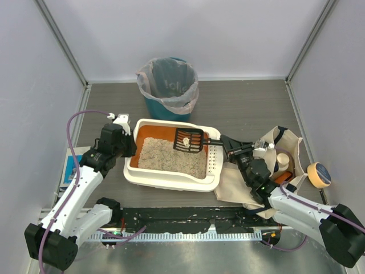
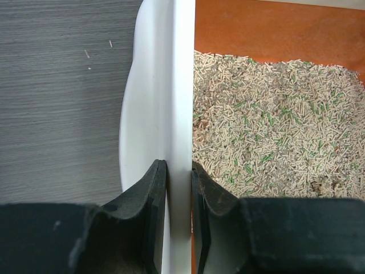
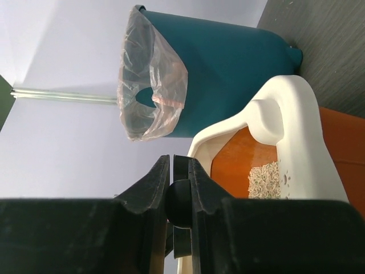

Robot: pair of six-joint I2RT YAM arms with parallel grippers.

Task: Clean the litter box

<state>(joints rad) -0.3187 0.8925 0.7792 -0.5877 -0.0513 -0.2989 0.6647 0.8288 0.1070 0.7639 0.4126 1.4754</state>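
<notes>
- Top view: litter box (image 1: 171, 181) at the middle of the table (image 1: 251, 103), with grey-beige litter (image 1: 171, 155) across its floor and bare orange wall toward 11 o'clock.
- At the box's 9 o'clock rim, left end effector (image 1: 126, 144), clamped on that rim.
- At the box's 3 o'clock side, right end effector (image 1: 224, 141), closed on the handle of a black scoop (image 1: 190, 140); scoop head over the box's 1 o'clock corner, a small pale clump lying in it.
- At 12 o'clock from the box and apart from it, a teal bin (image 1: 169, 108) lined with a clear liner (image 1: 168, 74); at 3 o'clock, a beige tote bag (image 1: 285, 142) beside the right arm.
- Left wrist view: left fingers (image 2: 151, 194) pinching the white rim, one outside above the table, the other inside above the litter; pale pellets flecked with green filling the 3 o'clock half.
- Right wrist view: right fingers (image 3: 151, 188) pressed onto the round black scoop handle; bin and liner at 12 o'clock, the box's cream corner and orange inner wall at 4 o'clock.
</notes>
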